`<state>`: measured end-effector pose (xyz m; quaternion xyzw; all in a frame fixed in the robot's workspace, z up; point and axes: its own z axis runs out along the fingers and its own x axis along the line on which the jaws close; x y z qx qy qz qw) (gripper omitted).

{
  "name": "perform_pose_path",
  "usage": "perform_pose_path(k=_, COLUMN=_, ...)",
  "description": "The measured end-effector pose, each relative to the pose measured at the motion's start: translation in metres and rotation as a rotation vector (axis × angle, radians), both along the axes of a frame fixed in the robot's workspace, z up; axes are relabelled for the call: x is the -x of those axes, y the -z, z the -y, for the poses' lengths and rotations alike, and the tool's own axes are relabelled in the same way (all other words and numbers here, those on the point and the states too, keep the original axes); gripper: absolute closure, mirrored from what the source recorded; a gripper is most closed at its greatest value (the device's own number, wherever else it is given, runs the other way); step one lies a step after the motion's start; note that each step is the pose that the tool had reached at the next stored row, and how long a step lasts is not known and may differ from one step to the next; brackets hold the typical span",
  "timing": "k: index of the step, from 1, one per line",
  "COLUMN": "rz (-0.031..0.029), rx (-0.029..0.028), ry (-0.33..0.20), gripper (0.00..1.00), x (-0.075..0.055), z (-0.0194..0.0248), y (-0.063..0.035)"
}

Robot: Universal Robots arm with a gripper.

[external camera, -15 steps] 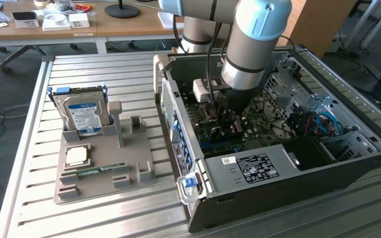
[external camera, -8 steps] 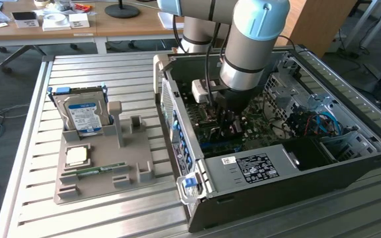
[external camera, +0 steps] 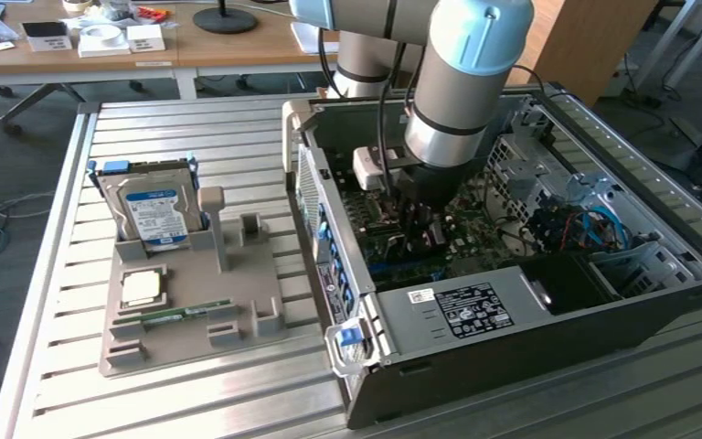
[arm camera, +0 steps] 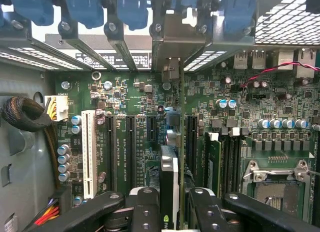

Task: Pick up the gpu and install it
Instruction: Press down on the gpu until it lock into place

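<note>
Now we see the end effector gripping the gpu edge-on above the motherboard slots; install step, needs alignment.

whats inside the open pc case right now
Inside the computer case lies the green motherboard. The gripper holds the gpu edge-on above the expansion slots. The card and fingers cover the slot beneath them.

Robotics lab, slatted alu bench, desks behind
</note>
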<state>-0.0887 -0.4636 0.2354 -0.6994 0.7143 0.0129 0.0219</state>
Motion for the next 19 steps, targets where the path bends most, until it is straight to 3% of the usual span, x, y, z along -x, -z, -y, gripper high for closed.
perform_pose_path(k=5, rz=0.0013, rx=0.0003, ry=0.0, gripper=0.73, x=-0.0001, z=0.0, y=0.0001)
perform_pose_path(k=6, rz=0.0255, rx=0.0104, ry=0.003, gripper=0.73, x=-0.0018, z=0.0009, y=0.0007)
perform_pose_path(k=7, rz=0.0356, rx=0.0155, ry=0.004, gripper=0.73, x=-0.0027, z=0.0013, y=0.0009)
perform_pose_path(k=8, rz=0.0387, rx=0.0179, ry=0.003, gripper=0.73, x=-0.0033, z=0.0016, y=0.0007)
perform_pose_path(k=9, rz=0.0384, rx=0.0186, ry=0.002, gripper=0.73, x=-0.0038, z=0.0018, y=0.0004)
perform_pose_path(k=10, rz=0.0431, rx=0.0229, ry=0.002, gripper=0.72, x=-0.0044, z=0.0023, y=-0.0002)
perform_pose_path(k=13, rz=0.0444, rx=0.0231, ry=0.002, gripper=0.67, x=-0.0045, z=0.0023, y=-0.0002)
perform_pose_path(k=16, rz=0.0445, rx=0.0229, ry=0.002, gripper=0.54, x=-0.0044, z=0.0023, y=-0.0001)
perform_pose_path(k=19, rz=0.0445, rx=0.023, ry=0.002, gripper=0.54, x=-0.0044, z=0.0023, y=-0.0001)
